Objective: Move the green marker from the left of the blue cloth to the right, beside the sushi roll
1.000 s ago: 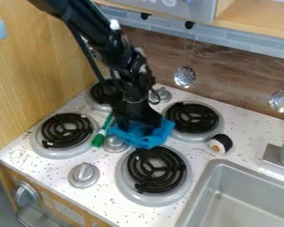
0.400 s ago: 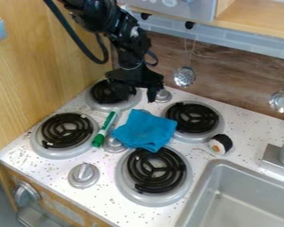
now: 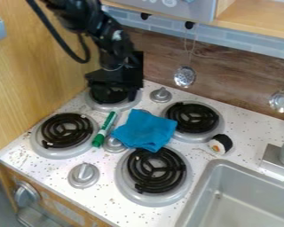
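Over the back-left burner, the black gripper (image 3: 116, 94) hangs from the arm, fingers spread apart with nothing visible between them. A blue cloth (image 3: 145, 130) lies crumpled at the middle of the stovetop, in front and to the right of the gripper, partly over a silver knob (image 3: 114, 144). Just left of the cloth, a green and white marker (image 3: 104, 129) lies on the white surface. To the right, near the sink, is a toy sushi roll (image 3: 220, 144) with a black wrap.
Black coil burners sit at front left (image 3: 67, 131), front (image 3: 156, 170) and back right (image 3: 192, 117). A grey sink (image 3: 199, 195) is at lower right. Ladles (image 3: 184, 76) hang on the back wall; a wooden wall (image 3: 37, 66) stands left.
The gripper let go of the blue cloth, rose off it and moved back, then shifted left over the back-left burner. The cloth stays lying on the stovetop.
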You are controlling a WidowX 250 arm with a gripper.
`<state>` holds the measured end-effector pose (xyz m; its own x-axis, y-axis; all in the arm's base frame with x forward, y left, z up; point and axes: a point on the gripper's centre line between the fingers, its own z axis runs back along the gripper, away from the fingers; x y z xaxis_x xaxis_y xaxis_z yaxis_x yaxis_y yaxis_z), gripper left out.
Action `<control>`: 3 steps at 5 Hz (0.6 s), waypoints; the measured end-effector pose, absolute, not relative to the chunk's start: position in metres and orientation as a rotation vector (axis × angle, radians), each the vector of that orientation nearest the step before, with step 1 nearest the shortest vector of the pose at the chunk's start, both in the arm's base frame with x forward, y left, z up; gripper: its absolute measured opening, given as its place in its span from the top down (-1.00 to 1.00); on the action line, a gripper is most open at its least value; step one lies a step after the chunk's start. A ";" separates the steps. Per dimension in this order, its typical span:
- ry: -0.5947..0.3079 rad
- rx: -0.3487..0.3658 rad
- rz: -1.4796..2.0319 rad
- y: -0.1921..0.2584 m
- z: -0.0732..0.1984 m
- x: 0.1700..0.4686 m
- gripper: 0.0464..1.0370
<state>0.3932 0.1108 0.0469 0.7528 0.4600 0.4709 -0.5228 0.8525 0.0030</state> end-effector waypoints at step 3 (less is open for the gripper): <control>-0.452 0.092 0.461 0.150 0.037 0.379 -0.90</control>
<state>0.3795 0.1503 0.0369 0.7989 0.4086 0.4414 -0.4487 0.8936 -0.0150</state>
